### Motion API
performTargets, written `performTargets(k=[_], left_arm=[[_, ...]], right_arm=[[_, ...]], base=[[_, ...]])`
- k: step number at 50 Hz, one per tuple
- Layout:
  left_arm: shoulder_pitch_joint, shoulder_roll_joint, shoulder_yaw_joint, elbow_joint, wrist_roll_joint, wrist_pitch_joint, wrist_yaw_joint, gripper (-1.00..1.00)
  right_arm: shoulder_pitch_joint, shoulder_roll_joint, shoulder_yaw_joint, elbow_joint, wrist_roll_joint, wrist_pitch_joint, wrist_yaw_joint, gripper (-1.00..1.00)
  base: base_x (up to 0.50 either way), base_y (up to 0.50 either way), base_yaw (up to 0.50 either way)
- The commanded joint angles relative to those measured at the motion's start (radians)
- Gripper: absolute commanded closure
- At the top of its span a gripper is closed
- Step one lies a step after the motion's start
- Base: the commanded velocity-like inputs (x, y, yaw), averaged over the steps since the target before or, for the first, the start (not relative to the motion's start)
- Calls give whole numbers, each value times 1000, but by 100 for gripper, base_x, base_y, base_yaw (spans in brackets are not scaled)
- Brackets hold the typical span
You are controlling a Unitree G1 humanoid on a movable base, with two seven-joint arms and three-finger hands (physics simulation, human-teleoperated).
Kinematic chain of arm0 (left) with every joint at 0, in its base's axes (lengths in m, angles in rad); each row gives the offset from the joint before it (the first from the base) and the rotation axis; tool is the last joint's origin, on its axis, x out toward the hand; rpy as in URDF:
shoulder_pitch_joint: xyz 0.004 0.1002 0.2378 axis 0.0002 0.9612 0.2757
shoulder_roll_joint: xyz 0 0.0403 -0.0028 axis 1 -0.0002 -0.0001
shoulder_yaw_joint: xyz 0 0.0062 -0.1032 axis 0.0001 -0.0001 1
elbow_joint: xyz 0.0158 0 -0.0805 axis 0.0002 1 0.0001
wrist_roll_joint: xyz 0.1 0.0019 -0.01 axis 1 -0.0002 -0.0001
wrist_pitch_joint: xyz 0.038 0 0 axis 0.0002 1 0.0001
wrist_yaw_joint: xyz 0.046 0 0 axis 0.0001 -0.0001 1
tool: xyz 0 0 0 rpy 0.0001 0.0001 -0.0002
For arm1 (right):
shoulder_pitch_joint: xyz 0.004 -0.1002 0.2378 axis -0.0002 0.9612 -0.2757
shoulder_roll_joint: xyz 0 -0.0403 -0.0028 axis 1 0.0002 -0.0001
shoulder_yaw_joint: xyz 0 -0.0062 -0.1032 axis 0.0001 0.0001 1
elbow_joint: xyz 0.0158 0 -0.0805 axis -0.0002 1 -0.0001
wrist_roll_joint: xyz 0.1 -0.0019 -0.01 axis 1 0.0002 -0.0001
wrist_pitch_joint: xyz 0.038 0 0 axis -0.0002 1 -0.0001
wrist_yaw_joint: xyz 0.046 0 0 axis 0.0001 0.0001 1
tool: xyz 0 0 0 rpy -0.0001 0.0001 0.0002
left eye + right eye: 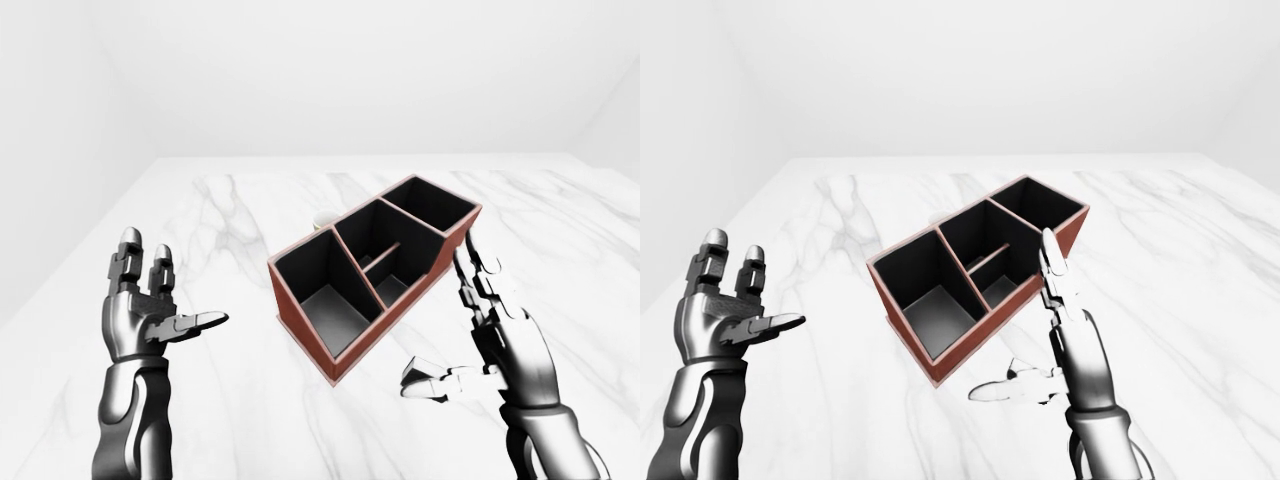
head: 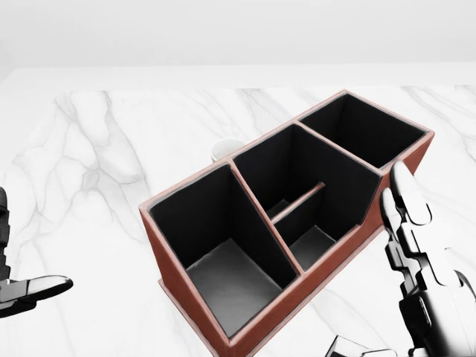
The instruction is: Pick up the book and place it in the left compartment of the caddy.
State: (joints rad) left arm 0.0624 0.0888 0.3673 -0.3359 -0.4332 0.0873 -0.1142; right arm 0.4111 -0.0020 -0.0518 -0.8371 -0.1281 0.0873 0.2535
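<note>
Both are held wide and empty: left robot hand (image 1: pixel 150 310) well left of the caddy (image 1: pixel 372 270), right robot hand (image 1: pixel 490 335) just beside it on the marble tabletop (image 1: pixel 240 400).

caddy (image 2: pixel 223 312): centre of the marble table (image 2: pixel 97 149)
cup (image 2: pixel 225 149): behind caddy, at 12 o'clock

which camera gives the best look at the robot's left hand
The left-eye view: the whole left hand shows, fingers spread open and empty, left of the caddy. The right-eye view shows it nearly the same, nearer its left edge. The head view catches only a sliver at its lower left edge.
</note>
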Motion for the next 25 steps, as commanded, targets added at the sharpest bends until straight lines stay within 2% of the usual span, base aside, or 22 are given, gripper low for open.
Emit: performTargets(k=[1,17,25], left_arm=[[1,-1,-3,0,5,0,1,-100],[1,-1,-4,5,8,0,1,-100],[2,-1,-4,2,8,0,0,-100]], right_arm=[[46,51,-90,-38,-67,0,121,-100],[73,89,-124,-16,-164,0,194,-100],[46,62,-75,38,-283,0,176,-100]], base=[[0,0,0],[0,0,0],[0,0,0]])
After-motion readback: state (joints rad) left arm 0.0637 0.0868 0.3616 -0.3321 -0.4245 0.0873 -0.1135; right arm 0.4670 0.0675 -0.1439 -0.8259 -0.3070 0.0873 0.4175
